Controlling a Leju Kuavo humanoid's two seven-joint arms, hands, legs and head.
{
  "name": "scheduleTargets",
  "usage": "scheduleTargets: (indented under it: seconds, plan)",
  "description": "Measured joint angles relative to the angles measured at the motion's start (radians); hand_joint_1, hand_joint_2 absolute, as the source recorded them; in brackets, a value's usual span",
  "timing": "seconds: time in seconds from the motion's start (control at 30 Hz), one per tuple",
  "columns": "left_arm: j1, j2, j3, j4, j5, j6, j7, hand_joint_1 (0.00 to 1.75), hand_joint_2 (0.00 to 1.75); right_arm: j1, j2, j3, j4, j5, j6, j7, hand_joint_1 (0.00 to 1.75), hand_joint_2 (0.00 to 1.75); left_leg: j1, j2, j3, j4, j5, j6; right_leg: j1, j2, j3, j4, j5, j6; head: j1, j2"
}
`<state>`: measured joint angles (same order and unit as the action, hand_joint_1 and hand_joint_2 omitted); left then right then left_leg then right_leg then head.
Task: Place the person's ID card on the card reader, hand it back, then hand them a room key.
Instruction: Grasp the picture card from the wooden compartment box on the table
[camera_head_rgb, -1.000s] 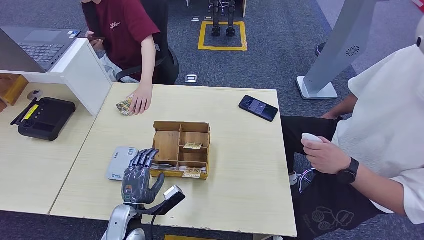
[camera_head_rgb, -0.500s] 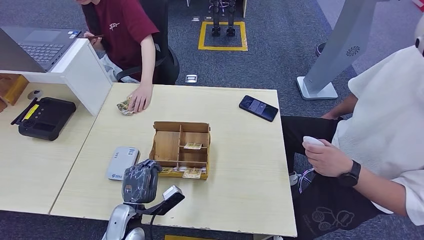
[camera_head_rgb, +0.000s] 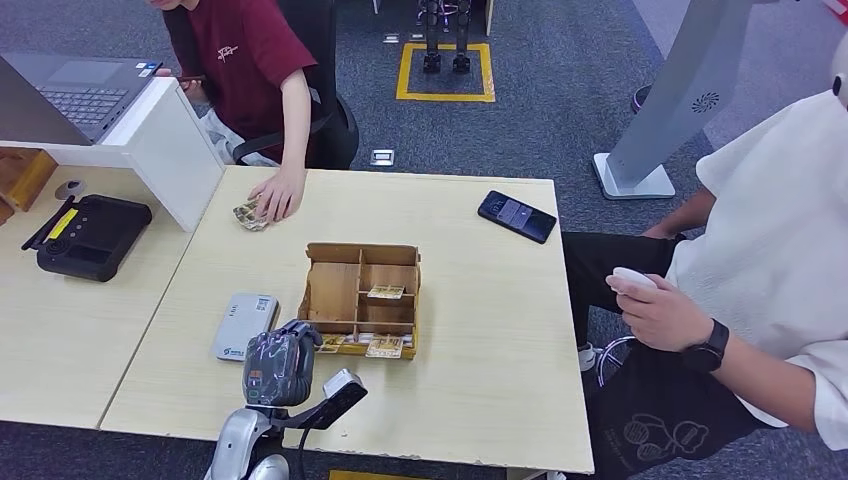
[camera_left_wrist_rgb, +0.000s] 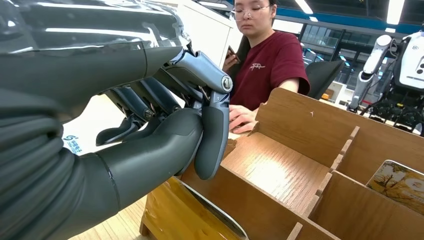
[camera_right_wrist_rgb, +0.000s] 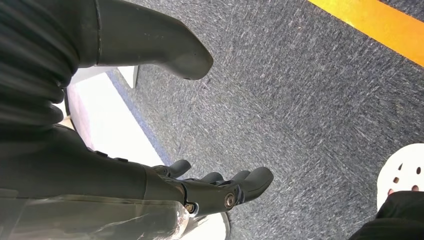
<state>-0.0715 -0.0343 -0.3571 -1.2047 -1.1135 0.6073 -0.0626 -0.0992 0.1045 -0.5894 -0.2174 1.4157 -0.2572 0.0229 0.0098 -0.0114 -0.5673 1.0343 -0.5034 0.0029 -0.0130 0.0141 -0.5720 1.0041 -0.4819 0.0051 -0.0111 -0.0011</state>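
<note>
Currently the left hand (camera_head_rgb: 282, 362) sits at the near-left corner of the wooden organizer (camera_head_rgb: 362, 297), fingers curled in over a card (camera_left_wrist_rgb: 210, 212) in the front slot; can't tell if it's actually pinched. Lift straight up, clear the divider before moving. ID card (camera_head_rgb: 248, 213) is at the table's far-left edge, under the person's hand (camera_head_rgb: 275, 194). Card reader (camera_head_rgb: 243, 325) sits just left of the organizer. Right hand (camera_right_wrist_rgb: 210, 187) hangs loosely spread over the floor, holding nothing.
</note>
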Motion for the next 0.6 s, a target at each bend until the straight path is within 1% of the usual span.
scheduleTargets:
  seconds: [0.2,0.23,0.27,0.37,0.4,0.6]
  plan:
    - [0.000,0.000,0.000,0.000,0.001,0.000,-0.001,1.75,1.75,0.000,0.000,0.000,0.000,0.000,0.000,0.000,0.00,1.75,0.000,0.000,0.000,0.000,0.000,0.000,0.000,0.000,0.000,0.000,0.000,0.000,0.000,0.000]
    - [0.000,0.000,0.000,0.000,0.002,-0.001,-0.001,1.72,1.75,0.000,0.000,0.000,0.000,0.000,0.000,0.000,0.00,1.75,0.000,0.000,0.000,0.000,0.000,0.000,0.000,0.000,0.000,0.000,0.000,0.000,0.000,0.000]
    - [0.000,0.000,0.000,0.000,0.004,-0.001,-0.002,1.45,1.75,0.000,0.000,0.000,0.000,0.000,0.000,0.000,0.00,1.75,0.000,0.000,0.000,0.000,0.000,0.000,0.000,0.000,0.000,0.000,0.000,0.000,0.000,0.000]
    - [0.001,0.000,0.001,0.000,0.006,-0.001,-0.009,0.17,1.75,0.000,0.000,0.000,0.000,-0.002,0.000,0.001,0.00,1.75,0.000,0.000,0.000,0.000,0.000,0.000,0.000,0.000,0.000,0.000,0.000,0.000,0.000,0.000]
    - [0.001,0.000,0.001,0.000,0.007,0.002,-0.012,0.00,1.75,0.000,0.000,0.000,0.000,-0.002,0.000,0.001,0.00,1.75,0.000,0.000,0.000,0.000,0.000,0.000,0.000,0.000,0.000,0.000,0.000,0.000,0.000,0.000]
    - [0.010,-0.001,0.001,-0.017,0.018,0.018,-0.031,0.00,1.75,0.000,0.000,0.000,0.000,-0.005,-0.006,0.001,0.00,1.75,0.000,0.000,0.000,0.000,0.000,0.000,0.000,0.000,0.000,0.000,0.000,0.000,0.000,0.000]
